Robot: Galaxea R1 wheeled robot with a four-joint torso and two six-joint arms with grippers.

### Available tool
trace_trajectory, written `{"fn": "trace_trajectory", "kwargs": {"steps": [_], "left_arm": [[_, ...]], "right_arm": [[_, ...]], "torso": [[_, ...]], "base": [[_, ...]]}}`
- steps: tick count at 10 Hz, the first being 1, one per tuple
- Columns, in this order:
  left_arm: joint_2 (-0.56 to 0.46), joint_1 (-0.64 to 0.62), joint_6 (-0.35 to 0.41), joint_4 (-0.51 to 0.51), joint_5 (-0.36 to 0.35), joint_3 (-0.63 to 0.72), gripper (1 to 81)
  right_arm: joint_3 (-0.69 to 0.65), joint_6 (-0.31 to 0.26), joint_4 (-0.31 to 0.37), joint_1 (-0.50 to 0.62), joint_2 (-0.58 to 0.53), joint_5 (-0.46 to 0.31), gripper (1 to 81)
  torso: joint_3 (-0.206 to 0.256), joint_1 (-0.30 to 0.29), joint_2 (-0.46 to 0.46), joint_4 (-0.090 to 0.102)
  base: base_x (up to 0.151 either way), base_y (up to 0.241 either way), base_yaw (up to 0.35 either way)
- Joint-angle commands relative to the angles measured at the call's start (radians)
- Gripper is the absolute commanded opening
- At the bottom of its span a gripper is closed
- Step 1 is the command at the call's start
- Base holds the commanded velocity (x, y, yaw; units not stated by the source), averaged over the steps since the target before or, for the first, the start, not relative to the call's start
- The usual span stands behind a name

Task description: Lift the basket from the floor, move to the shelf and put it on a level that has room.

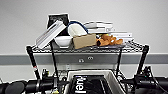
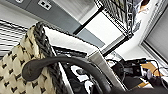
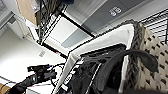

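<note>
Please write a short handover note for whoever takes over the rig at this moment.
Pincers: fingers cannot be made out on either arm.
Basket: off the floor, between the two arms, in front of the shelf, below its top tier.
Top tier holds books, a white bowl, a cardboard box and an orange toy.
Done: lift and approach.
Left: set the basket on a tier with room.

basket (image 1: 109,75): cream-white woven sides, white lining, black bag with white letters inside, upright, raised between the posts of the rack, below its top tier | shelf (image 1: 143,58): black wire rack, thin posts, standing against the pale wall | top tier (image 1: 136,47): crowded
</note>
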Motion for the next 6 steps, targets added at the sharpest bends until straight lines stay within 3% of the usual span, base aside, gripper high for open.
{"fn": "trace_trajectory", "kwargs": {"steps": [1,3,6], "left_arm": [[0.054,-0.167,-0.001,0.006,-0.009,-0.069,1.0],[0.111,-0.18,0.001,0.032,-0.088,-0.138,1.0],[0.206,-0.219,-0.001,0.04,-0.095,-0.271,1.0]], "right_arm": [[-0.072,0.001,0.032,0.143,0.064,0.03,1.0],[-0.146,0.001,0.032,0.172,0.131,0.07,1.0],[-0.275,0.003,0.035,0.192,0.228,0.076,1.0]], "torso": [[0.0,0.0,0.0,0.0],[0.0,0.0,0.0,0.0],[0.0,0.0,0.0,0.0]], "base": [[0.0,0.0,0.0],[0.0,0.0,0.0],[0.0,0.0,0.0]]}}
